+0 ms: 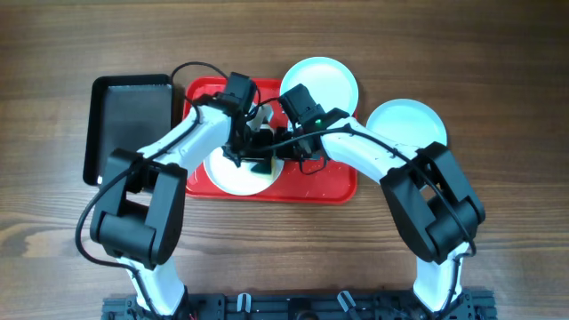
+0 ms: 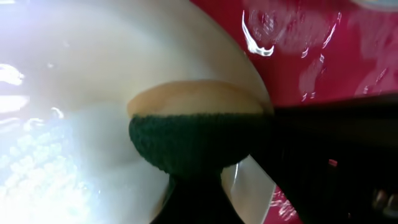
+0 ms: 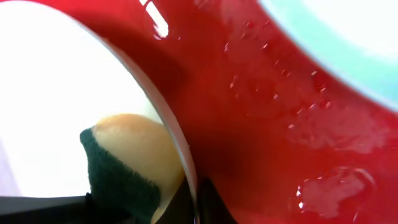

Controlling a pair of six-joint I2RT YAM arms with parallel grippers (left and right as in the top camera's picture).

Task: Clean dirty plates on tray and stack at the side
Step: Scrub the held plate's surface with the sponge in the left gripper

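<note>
At seven o'clock on my wet red tray (image 1: pixel 329 182), left jaws pinch a green-backed foam sponge (image 2: pixel 193 140) against a glossy white plate (image 2: pixel 74 93), right jaws its rim; wood-grain bench (image 1: pixel 498 53).

White-shelled arms (image 1: pixel 182 133) with black joints are pictured; a black cable (image 1: pixel 191 67) is looped behind the left tool (image 1: pixel 238 153), a green light (image 1: pixel 313 114) lit behind the right tool (image 1: pixel 277 142).

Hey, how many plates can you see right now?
3 plates: one on the tray's near left, one over its far right corner, one on the table to the right. The arms cover some tray, so another could hide.
</note>
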